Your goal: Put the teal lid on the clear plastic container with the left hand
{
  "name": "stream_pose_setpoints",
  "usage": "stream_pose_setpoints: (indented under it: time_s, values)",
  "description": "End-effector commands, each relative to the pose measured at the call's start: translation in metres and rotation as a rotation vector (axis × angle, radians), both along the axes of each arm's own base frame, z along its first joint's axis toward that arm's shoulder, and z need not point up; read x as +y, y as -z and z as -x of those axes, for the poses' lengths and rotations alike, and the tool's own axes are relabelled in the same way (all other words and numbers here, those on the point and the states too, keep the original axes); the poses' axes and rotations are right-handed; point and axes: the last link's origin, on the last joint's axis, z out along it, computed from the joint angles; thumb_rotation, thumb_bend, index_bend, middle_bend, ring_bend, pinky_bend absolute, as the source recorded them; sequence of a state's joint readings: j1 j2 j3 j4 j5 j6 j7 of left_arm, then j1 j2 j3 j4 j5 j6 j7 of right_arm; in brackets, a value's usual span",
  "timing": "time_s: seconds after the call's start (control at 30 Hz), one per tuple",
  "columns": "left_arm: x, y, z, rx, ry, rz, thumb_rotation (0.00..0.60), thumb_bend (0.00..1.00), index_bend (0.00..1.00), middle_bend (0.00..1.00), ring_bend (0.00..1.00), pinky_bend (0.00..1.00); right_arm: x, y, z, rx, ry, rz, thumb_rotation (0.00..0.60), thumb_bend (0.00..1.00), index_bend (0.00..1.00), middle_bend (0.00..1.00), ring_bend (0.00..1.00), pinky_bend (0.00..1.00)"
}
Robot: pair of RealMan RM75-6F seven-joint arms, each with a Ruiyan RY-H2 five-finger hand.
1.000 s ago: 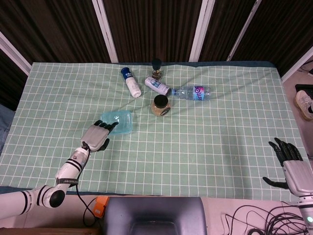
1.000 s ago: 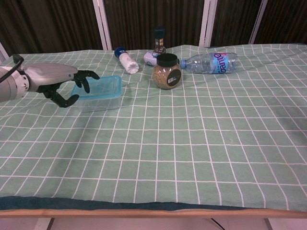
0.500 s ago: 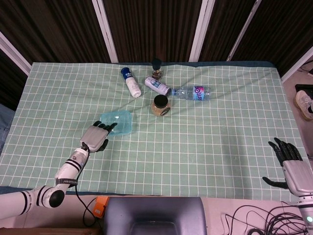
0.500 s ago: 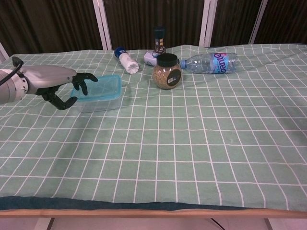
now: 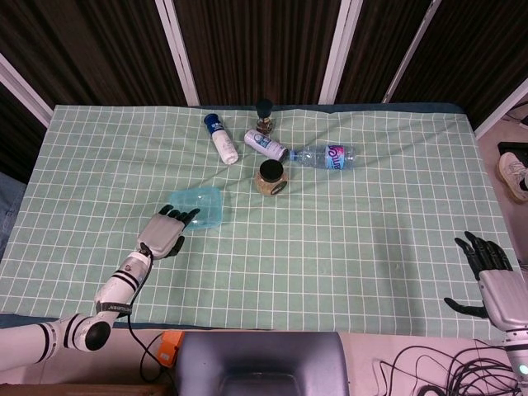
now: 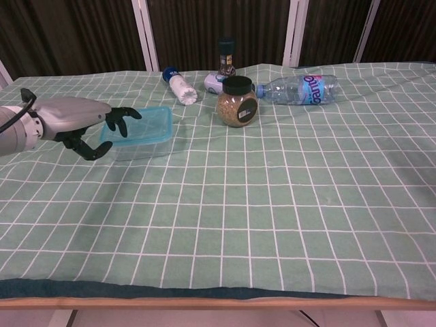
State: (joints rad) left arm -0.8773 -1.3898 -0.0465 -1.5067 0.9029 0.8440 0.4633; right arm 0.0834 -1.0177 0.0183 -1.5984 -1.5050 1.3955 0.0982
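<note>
Teal lid: flat teal plastic lid (image 6: 139,121) seems already seated on the clear rectangular plastic container (image 6: 139,144).
Left hand: left hand (image 6: 92,122) open, fingertips at lid's edge, holding nothing.
Remaining: judged almost nothing, perhaps pressing down.

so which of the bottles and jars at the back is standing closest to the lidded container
The squat black-lidded jar of brownish grains, upright, just right of the teal-lidded container; the others sit further back.

open cloth (image 5: 346,239) right, jar (image 5: 271,176) probably near container (image 5: 200,206)
</note>
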Motion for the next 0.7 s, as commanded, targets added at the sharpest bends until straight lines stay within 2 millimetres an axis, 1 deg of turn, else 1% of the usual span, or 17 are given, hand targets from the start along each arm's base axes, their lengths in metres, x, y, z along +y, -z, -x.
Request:
stream_pose_setpoints:
  time_s: [0.03, 0.7]
  values:
    - [-0.0001, 0.0014, 0.0005, 0.002, 0.001, 0.003, 0.6, 0.59, 0.0, 0.26, 0.22, 0.16, -0.0002, 0.0, 0.0001, 0.0, 0.0, 0.0, 0.6, 0.2, 0.0, 0.0, 0.0, 0.0]
    - [-0.002, 0.0088, 0.008, 0.023, -0.018, 0.031, 0.6, 0.59, 0.0, 0.27, 0.22, 0.16, -0.0001, -0.0002, 0.0002, -0.001, 0.001, -0.001, 0.6, 0.2, 0.0, 0.0, 0.0, 0.0]
